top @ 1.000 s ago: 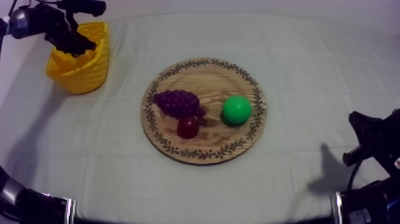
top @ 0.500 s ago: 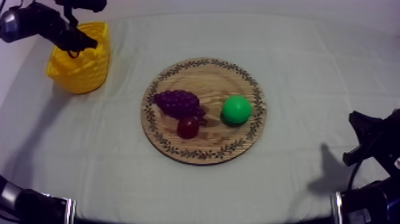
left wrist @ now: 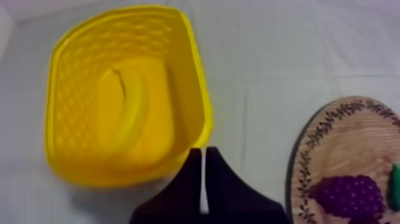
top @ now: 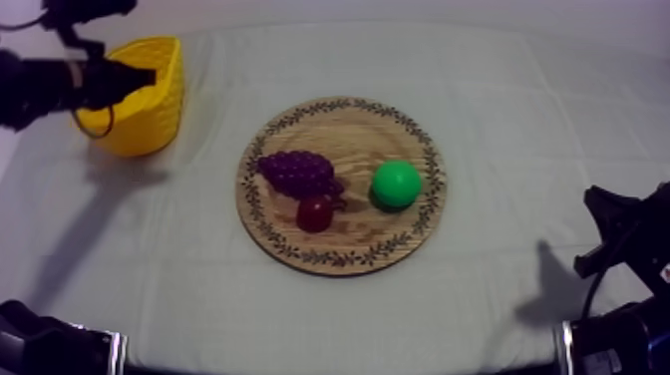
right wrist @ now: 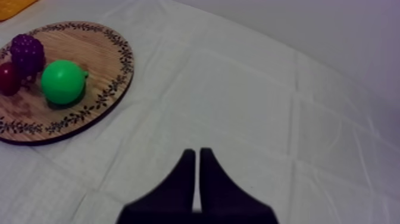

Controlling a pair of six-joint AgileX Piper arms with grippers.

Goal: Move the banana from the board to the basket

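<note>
The banana lies inside the yellow basket, curved along its floor. In the top view the basket stands at the far left of the table, and my left gripper hovers over its near rim. Its fingers lie together as a narrow wedge, shut on nothing, just above the rim on the board's side. The round wooden board holds a bunch of grapes, a small red fruit and a green pear. My right gripper rests low at the right, its wedge shut over bare cloth.
The board with the pear, grapes and red fruit lies ahead of the right gripper. From the left wrist view the board and grapes show beside the basket. Grey-white cloth surrounds everything.
My left arm has drawn back and up from the basket, now reaching in more level from the left. The fruit, board and right arm have not moved.
</note>
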